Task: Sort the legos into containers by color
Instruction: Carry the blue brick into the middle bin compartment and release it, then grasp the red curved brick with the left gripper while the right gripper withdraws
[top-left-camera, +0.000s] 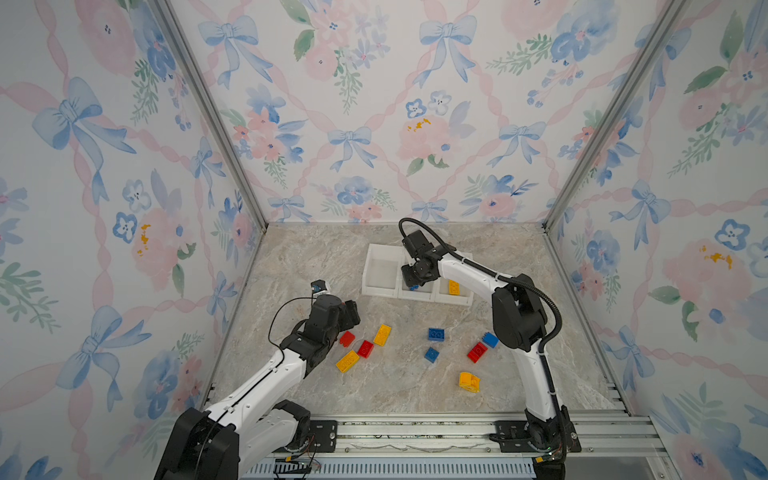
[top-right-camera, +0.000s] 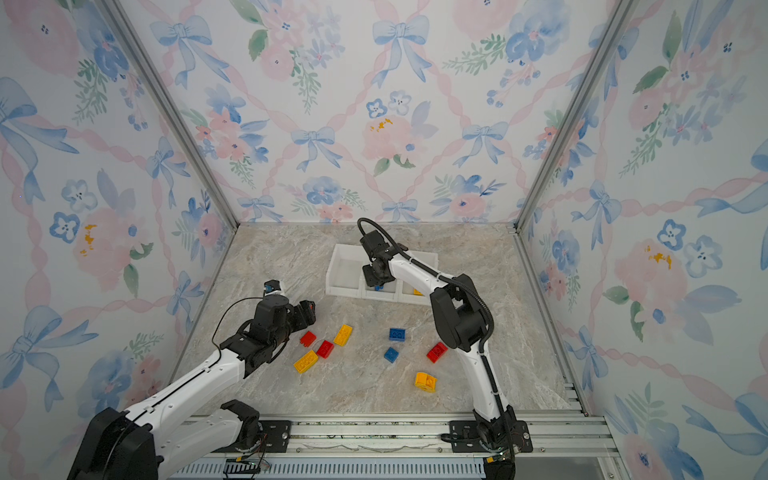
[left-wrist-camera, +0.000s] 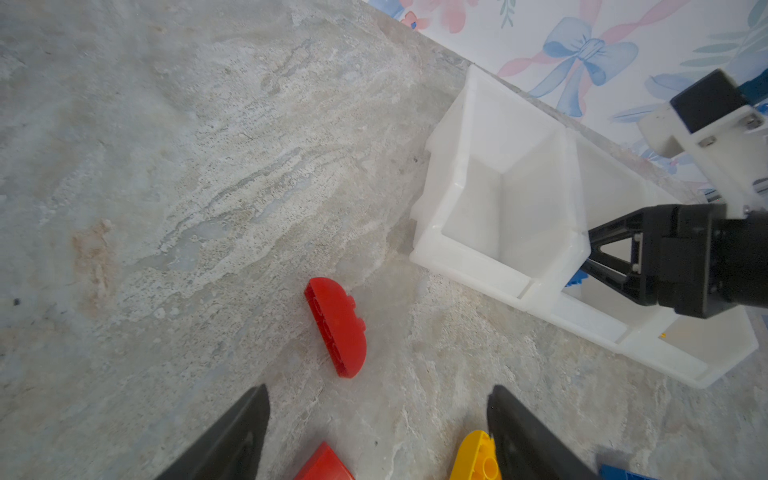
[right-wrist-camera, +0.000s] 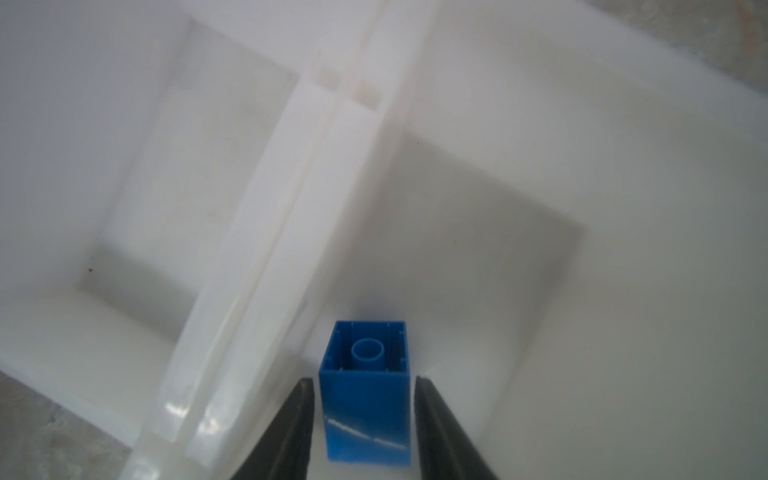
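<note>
1. Watching the right wrist view, I see the blue brick (right-wrist-camera: 365, 399) squarely between the right fingers (right-wrist-camera: 291, 436), hanging over the middle bin (top-left-camera: 417, 296) just beside its divider (right-wrist-camera: 291, 208).
2. A sliver of white shows on each side of it, so I judge those fingers to be slightly parted and not pinching.
3. The left fingers (left-wrist-camera: 232, 440) gape wide and empty. The red brick (left-wrist-camera: 336, 328) lies on the tabletop just ahead, its long side running away from them, and the left arm is the nearer one.

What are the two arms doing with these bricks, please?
They are sorting bricks by colour. The right claw hangs over the middle bin, jaws slightly parted around a blue brick. The left claw hovers open near a red brick on the table. One yellow brick is already binned.
</note>
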